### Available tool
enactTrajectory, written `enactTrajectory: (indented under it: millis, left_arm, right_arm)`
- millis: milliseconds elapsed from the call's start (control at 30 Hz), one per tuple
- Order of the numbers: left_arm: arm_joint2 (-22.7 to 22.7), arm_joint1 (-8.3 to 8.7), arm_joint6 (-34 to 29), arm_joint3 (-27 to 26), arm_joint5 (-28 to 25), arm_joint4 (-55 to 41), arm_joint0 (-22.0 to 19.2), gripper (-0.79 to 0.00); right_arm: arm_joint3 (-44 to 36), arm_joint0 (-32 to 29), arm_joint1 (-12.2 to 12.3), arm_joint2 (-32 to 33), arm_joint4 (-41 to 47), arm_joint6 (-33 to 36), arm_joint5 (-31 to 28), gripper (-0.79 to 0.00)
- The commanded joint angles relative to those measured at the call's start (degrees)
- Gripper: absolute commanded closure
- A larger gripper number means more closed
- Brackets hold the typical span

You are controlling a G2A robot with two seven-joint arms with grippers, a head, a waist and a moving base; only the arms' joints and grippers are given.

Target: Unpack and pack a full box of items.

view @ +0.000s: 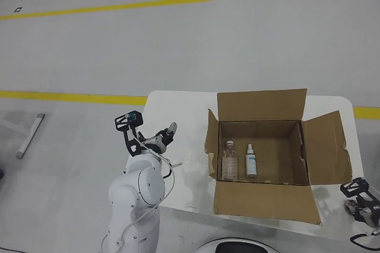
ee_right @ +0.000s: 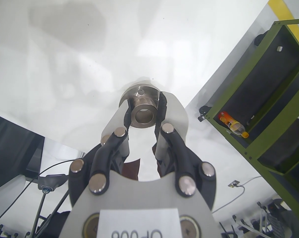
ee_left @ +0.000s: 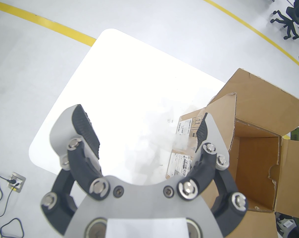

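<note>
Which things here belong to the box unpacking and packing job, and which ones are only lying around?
Job: cardboard box, clear bottle and spray bottle inside it, metal sleeve held in the right gripper, table.
Lying about: green rack, orange bottle in it, office chair, floor socket.

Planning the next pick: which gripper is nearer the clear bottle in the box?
Left. The left gripper, open, is just outside the box wall nearest the clear bottle; the right gripper, shut on a metal sleeve, is past the box's far flap.
</note>
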Motion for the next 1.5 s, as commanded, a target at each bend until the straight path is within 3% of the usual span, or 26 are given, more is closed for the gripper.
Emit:
enactTrajectory:
  millis: [0,300,633,800,967,1467]
  left_arm:
    - [0.0,0.0,0.0,0.0,0.0,0.0,0.0,-0.785]
    - [0.0,0.0,0.0,0.0,0.0,0.0,0.0,-0.785]
    - [0.0,0.0,0.0,0.0,0.0,0.0,0.0,-0.785]
    - [0.0,0.0,0.0,0.0,0.0,0.0,0.0,-0.785]
    - [0.0,0.0,0.0,0.0,0.0,0.0,0.0,-0.785]
    - [0.0,0.0,0.0,0.0,0.0,0.0,0.0,-0.785]
  right_arm:
    - [-0.69,-0.42,0.02,1.33,2.46,-0.4,0.15,0.0]
    - [-5.33,-5.98,-0.48,15.06,28.97,-6.16,0.3,0.0]
    - [-12.54,-10.95,-0.49,27.6,58.45,-4.03,-5.1,0.0]
    - [-17.61,-12.16,-0.59,28.38,64.99,-3.83,-3.06,0.0]
    - [-23.65,-13.01,-0.62,26.41,64.4,-3.33,-0.61,0.0]
    - [-23.65,-13.01,-0.62,26.41,64.4,-3.33,-0.61,0.0]
